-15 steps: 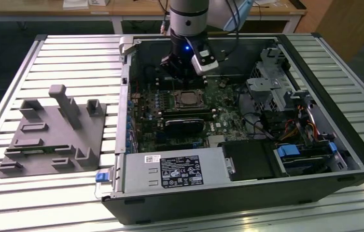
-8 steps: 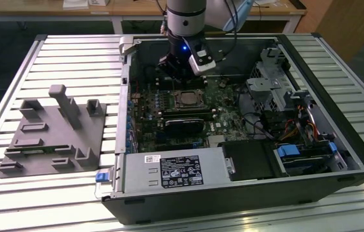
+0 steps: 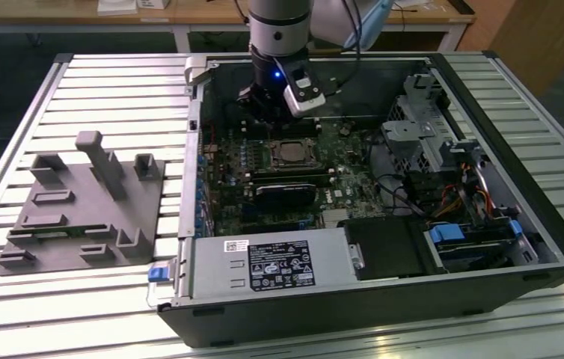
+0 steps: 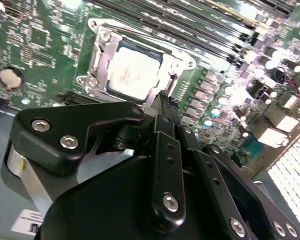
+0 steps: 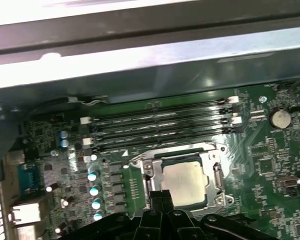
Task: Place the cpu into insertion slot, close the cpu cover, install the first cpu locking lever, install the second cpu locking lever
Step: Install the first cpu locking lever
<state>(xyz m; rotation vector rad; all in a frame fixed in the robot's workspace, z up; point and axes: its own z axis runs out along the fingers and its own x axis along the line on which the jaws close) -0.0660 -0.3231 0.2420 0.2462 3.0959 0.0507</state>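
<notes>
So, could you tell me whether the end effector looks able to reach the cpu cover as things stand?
Probably yes: the end effector sits right beside the cpu cover, which lies over the cpu, and nothing stands between them in either wrist view.

The cpu [image 5: 182, 182] lies framed by the cpu cover [image 5: 217, 175] on the circuit board [image 5: 270, 160], just beside the long slots [image 5: 160, 127].
</notes>
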